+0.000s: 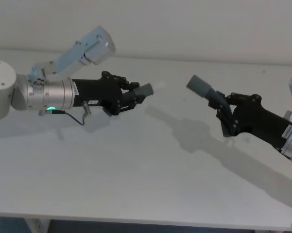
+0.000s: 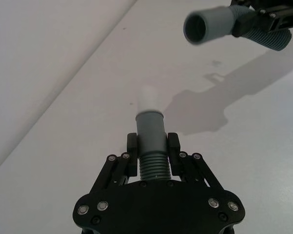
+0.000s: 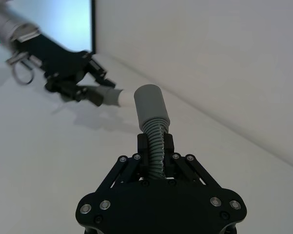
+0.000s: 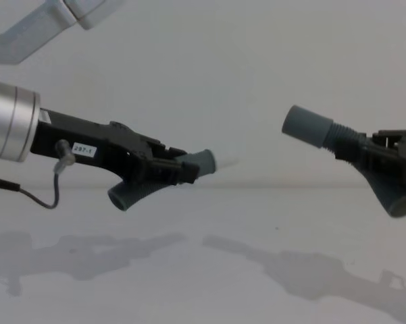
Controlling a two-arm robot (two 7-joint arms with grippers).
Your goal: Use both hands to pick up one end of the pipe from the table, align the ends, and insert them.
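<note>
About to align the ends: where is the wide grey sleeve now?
Head view, right side: the wide grey sleeve tops the hose clamped by the right gripper, facing the white-tipped cuff in the left gripper across a gap.

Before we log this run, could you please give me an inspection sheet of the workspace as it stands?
Surface: white table, matte, carrying the arms' shadows.
Job's things: white-tipped hose piece and wide-sleeve hose piece, both held above the table, ends facing each other but apart, not inserted.
Clutter: nothing seen.
Grippers: left end effector shut on the white-tipped hose piece; right end effector shut on the wide-sleeve hose piece.
Cables: thin cable loops under the left wrist, away from the hoses.
Surroundings: plain pale wall behind the table.
</note>
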